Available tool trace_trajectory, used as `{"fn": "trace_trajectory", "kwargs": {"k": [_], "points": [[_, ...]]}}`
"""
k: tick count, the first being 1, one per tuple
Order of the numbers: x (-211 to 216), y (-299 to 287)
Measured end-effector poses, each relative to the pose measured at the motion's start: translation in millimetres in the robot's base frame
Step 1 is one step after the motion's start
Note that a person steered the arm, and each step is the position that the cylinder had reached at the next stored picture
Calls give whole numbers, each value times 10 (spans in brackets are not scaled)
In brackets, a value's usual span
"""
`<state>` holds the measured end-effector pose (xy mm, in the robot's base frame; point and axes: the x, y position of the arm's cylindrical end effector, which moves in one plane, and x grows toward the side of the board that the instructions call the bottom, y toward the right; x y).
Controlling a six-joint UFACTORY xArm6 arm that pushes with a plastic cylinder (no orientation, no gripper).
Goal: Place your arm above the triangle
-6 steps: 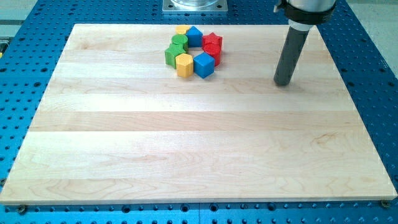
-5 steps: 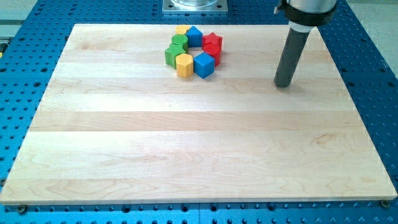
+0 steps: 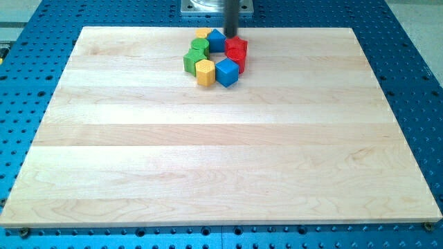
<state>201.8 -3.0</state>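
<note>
Several blocks form a tight ring near the view's top centre. A blue block [image 3: 217, 40], perhaps the triangle, sits at the ring's top, with a yellow block [image 3: 202, 33] to its left and a red star [image 3: 236, 47] to its right. Below lie another red block [image 3: 236, 60], a blue cube [image 3: 227, 72], a yellow hexagon [image 3: 205, 72] and two green blocks [image 3: 192, 62] [image 3: 200, 47]. My tip [image 3: 230, 36] stands at the ring's top edge, just right of the upper blue block and above the red star, close to or touching them.
The wooden board [image 3: 221, 152] lies on a blue perforated table [image 3: 415, 83]. A grey metal mount [image 3: 201, 7] shows at the view's top centre behind the rod.
The rod has moved from the board's upper right far to the left and up, to the top edge of the block ring. The blocks have not visibly moved.
</note>
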Motion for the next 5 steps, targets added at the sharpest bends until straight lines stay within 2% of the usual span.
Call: {"fn": "trace_trajectory", "kwargs": {"k": [1, 2, 3, 4, 5], "points": [[0, -401], [28, -428], [89, 166], [78, 213], [322, 99]]}}
